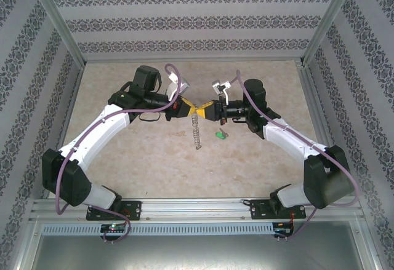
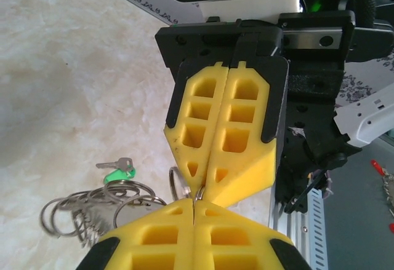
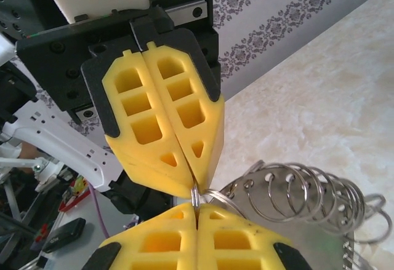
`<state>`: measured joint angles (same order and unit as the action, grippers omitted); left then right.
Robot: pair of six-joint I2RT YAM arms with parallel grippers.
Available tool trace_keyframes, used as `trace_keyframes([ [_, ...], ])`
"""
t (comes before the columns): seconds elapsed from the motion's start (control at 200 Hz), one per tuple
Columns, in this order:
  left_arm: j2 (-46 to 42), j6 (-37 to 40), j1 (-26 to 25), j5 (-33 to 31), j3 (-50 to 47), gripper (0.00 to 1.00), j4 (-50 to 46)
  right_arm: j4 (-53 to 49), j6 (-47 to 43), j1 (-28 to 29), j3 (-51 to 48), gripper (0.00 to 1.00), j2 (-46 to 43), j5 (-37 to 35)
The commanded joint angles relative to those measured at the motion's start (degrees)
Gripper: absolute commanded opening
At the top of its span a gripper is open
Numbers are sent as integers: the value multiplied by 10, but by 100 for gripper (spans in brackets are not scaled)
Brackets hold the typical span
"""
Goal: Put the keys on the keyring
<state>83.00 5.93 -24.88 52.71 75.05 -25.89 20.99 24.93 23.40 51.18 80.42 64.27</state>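
We've got the left jaws and right jaws nose to nose, both clamped shut on one loop of the keyring [image 1: 197, 131]. Its rings trail below them, and the green key [image 1: 220, 135] lies on the table [image 1: 123, 159] just beside the keyring, right arm's side.

Left arm [image 1: 98, 131] and right arm [image 1: 280, 133] are white with black joints and purple cables [image 1: 59, 196]. Left tool [image 1: 189, 107] and right tool [image 1: 204, 110] have yellow, hollow-celled fingers [image 2: 258, 165].
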Motion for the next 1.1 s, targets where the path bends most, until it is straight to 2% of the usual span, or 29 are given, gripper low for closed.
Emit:
trace_keyframes([
  [0.0,-9,-30,-5,-38,2,30,54,45,3,0,6,0,-3,-33],
  [0.065,-31,-66,3,-62,-23,48,104,58,11,-5,3,0,-7,-44],
  [0.15,-59,-123,21,-67,-58,56,173,68,18,-8,4,0,-14,-48],
  [0.27,-73,-190,37,-27,-89,55,242,69,20,-10,9,0,-22,-51],
  [0.455,-75,-270,47,19,-144,45,369,83,32,-12,18,0,-32,-43],
  [0.714,-53,-325,48,83,-168,40,480,96,49,-10,29,0,-36,-37],
  [0.889,-48,-341,47,110,-173,37,506,101,53,-6,33,0,-33,-39],
  [1.094,-46,-342,46,113,-180,35,506,110,60,-4,37,0,-32,-41],
])
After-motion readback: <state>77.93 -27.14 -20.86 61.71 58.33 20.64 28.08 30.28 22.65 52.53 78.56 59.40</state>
